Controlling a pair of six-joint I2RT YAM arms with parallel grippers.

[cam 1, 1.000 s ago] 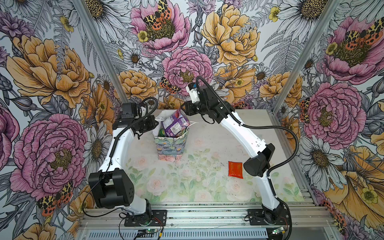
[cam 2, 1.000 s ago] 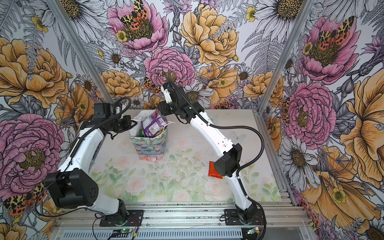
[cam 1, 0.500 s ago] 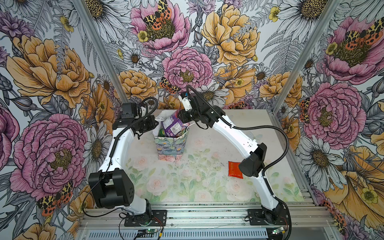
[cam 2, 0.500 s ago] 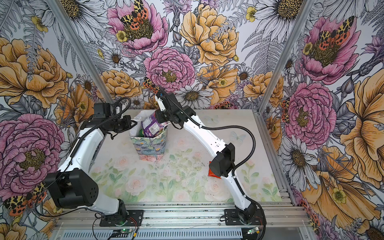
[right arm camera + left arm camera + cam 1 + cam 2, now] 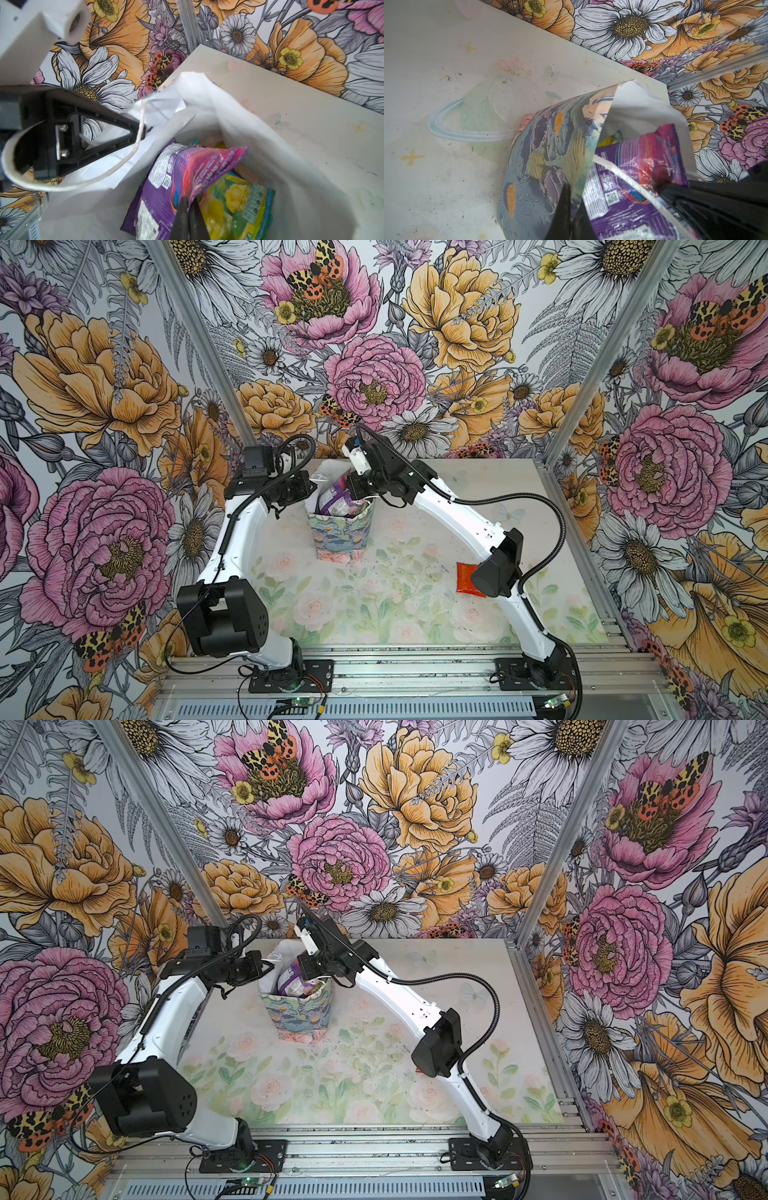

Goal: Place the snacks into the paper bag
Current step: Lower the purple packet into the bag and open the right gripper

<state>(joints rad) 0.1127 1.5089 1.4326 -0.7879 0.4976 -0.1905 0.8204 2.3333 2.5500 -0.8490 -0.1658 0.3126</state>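
The bag [image 5: 338, 531] is pinched by the left gripper [image 5: 573, 200]; a purple packet [image 5: 153, 199] and green packet [image 5: 239, 199] are contained, just ahead of the closed right gripper [image 5: 189, 204].

Upright paper bag [image 5: 338, 531], purple packet [image 5: 337, 501] sticking out of its mouth. At its left rim: left gripper [image 5: 311, 489]. Over the mouth: right gripper [image 5: 354, 488]. Well apart: red sachet [image 5: 464, 577], half hidden.

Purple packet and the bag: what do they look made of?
Purple packet: probably thin glossy plastic film; crinkled, with glare. Paper bag: looks like matte printed paper, white inside, creased at the rim. Its handle: seemingly white twisted cord.
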